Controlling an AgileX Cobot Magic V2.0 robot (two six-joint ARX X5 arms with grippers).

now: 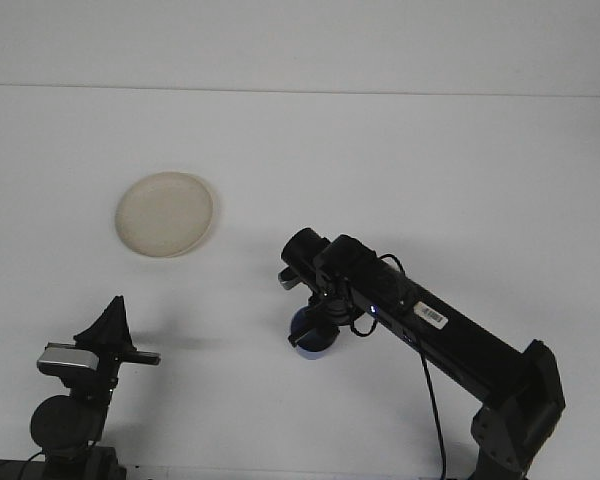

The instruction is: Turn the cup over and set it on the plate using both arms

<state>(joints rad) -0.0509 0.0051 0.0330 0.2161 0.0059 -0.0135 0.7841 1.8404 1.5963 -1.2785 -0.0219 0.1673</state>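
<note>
The right gripper [317,318] is covering the blue cup [314,337] near the table's [400,160] middle; its grip cannot be told. It is opening to let go of the cup.

Nothing readable is showing anywhere in this front view. The only thing resembling a label is sitting on the right arm [435,335]: 1 small white sticker [431,317] on the upper face of the black link, carrying dark bars like a barcode, but the marks are coming through too small and blurred to make out any digits or letters. A tiny blue-white indicator light [378,311] is glowing just beside it on the same link, with no sign or text attached. No brand names, numbers or printed words are appearing on any other surface in the picture.
</note>
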